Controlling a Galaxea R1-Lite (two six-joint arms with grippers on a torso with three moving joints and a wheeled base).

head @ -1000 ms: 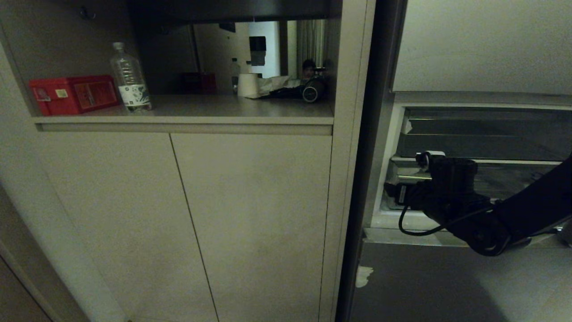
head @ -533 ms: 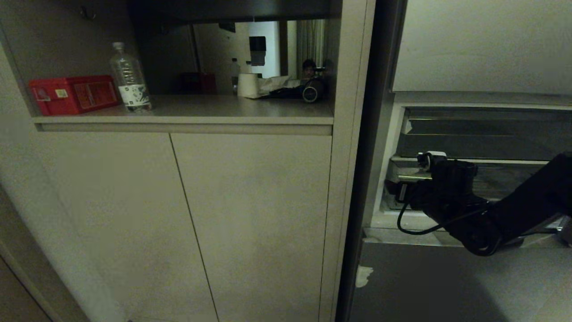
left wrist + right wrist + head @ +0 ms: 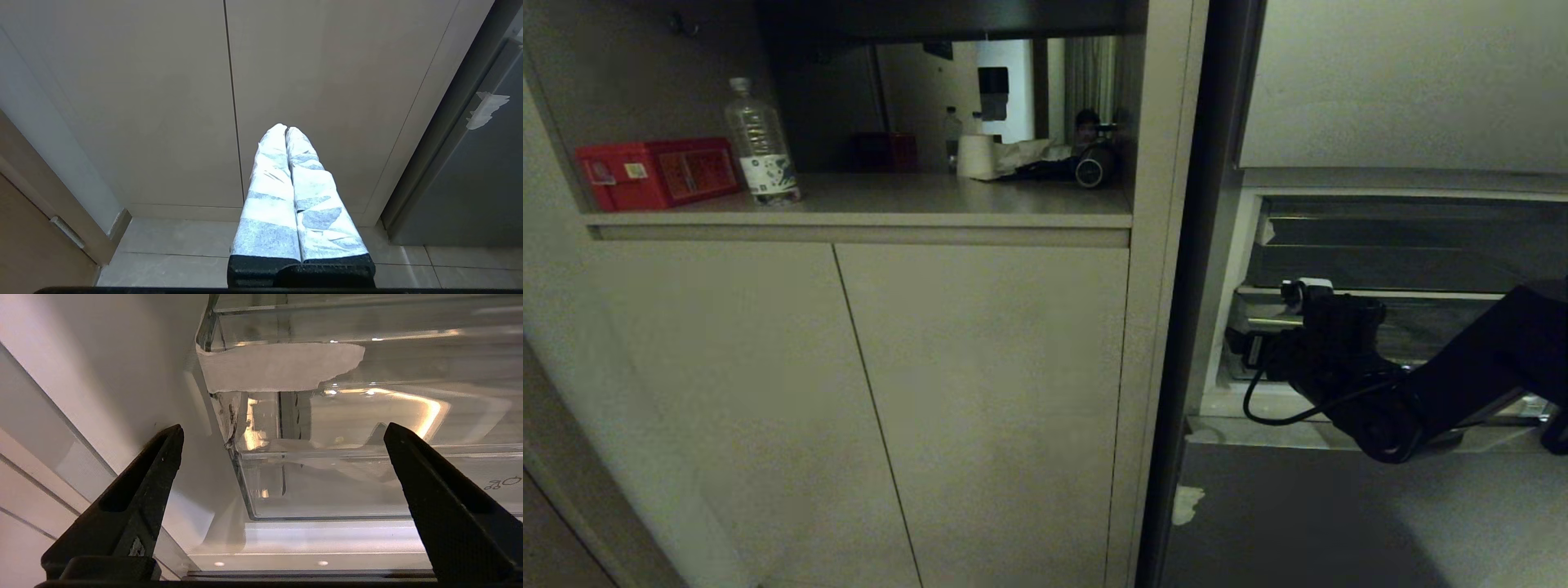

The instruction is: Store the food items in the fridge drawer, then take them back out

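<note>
Shelf space at the head view's upper left holds a red box (image 3: 658, 173) and a clear water bottle (image 3: 761, 144), above beige cabinet doors (image 3: 980, 408). Left gripper (image 3: 286, 130), fingers pressed together and empty, points at those doors. At right, the right gripper (image 3: 282, 430), jaws spread wide and empty, faces the fridge drawer (image 3: 367, 486) at its taped corner (image 3: 282, 365); no food shows.

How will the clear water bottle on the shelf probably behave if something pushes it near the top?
The water bottle stands tall and narrow, so it probably tips easily. It looks mostly empty, so likely light. Its round body would probably roll along the shelf after falling.
</note>
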